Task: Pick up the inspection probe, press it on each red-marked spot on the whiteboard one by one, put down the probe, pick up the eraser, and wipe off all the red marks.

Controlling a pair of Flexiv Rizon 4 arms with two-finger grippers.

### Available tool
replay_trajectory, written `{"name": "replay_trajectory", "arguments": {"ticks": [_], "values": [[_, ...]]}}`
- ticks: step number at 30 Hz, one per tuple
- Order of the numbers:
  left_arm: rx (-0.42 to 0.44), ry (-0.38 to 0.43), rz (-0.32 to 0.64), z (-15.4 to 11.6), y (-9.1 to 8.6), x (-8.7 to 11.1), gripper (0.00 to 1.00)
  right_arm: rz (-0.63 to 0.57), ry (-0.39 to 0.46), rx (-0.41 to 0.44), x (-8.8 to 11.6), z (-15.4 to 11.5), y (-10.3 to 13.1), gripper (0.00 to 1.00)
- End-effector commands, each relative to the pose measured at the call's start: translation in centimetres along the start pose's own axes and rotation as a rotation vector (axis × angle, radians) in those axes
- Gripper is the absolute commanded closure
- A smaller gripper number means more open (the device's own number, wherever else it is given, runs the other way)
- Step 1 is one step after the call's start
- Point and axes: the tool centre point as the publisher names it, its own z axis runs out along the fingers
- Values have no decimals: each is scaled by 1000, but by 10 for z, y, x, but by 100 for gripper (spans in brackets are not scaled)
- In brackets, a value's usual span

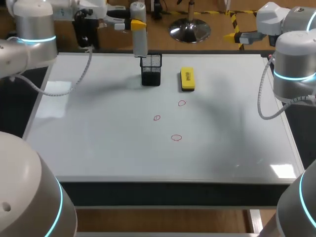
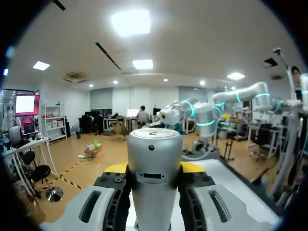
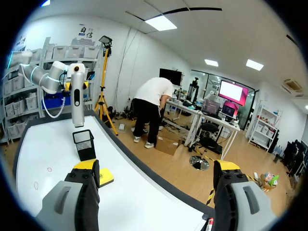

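marks (image 1: 176,138), three in red, lie nearest on the whiteboard (image 1: 98,148); past them the eraser (image 1: 187,79) beside the mesh holder (image 1: 151,69); over its mouth my left gripper (image 1: 138,23) clenches the probe (image 1: 140,44) upright, tip down for pressing. right gripper (image 3: 156,166) splayed, empty.

White worktop (image 1: 98,148) fills the head view, glare at its left and lower right — past its upper edge, brown floor (image 1: 217,42) with yellow-black tape (image 1: 232,17) and a round chrome stand base (image 1: 190,30). Overhead, ceiling light panels (image 2: 130,21) glow — walls (image 3: 120,57) white.
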Motion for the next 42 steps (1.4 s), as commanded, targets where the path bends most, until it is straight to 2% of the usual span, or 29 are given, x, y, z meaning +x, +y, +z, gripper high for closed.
{"name": "replay_trajectory", "arguments": {"ticks": [1, 6, 21, 32, 42], "values": [[-1, -38, 2, -21, -6, 13, 100, 0, 1, 1, 0, 0, 0, 0], [-10, -74, 1, -44, -2, 17, 100, 0, 1, 1, 0, 0, 0, 0], [-6, -215, -3, -112, 26, 38, 100, 0, 1, 1, 0, 0, 0, 0], [-24, -292, -5, -144, 49, 51, 100, 0, 1, 1, 0, 0, 0, 0], [-56, -329, -17, -159, 66, 59, 100, 0, 1, 1, 0, 0, 0, 0]]}}
